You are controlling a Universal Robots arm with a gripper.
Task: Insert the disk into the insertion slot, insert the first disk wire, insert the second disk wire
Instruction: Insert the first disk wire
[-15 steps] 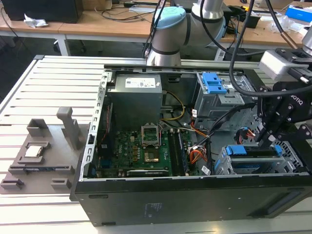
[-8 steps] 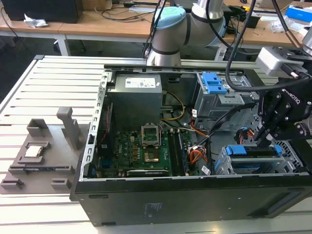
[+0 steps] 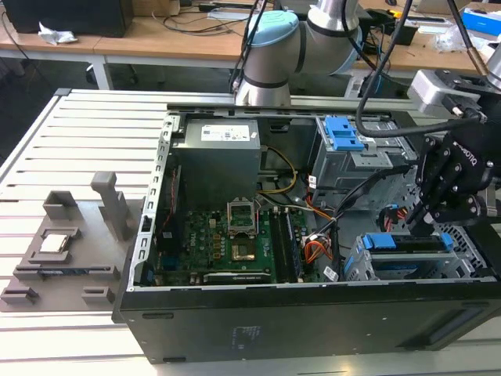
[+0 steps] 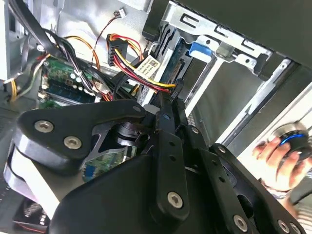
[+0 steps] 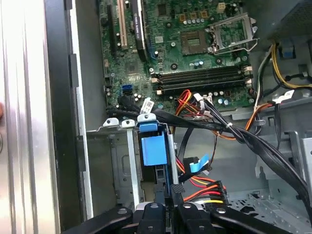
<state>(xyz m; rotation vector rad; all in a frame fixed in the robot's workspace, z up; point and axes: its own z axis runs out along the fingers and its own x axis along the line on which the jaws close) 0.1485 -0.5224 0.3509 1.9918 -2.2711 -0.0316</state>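
Disk (image 3: pixel 407 244) sits in slot (image 3: pixel 356 270) at the exterior view's lower right (first step apparently done). Gripper (image 3: pixel 421 218) hovers at the disk's end, fingers (image 4: pixel 165 131) closed on a wire plug (image 5: pixel 177 188); wiring unfinished.

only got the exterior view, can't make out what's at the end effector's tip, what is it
observer: In the second wrist view, a black connector on red, yellow and black wires sits right at the tip of the end effector.
operator: ok, anyone near the rig
observer: Yes. The second wrist view shows a hand resting on a round blue-lit object.
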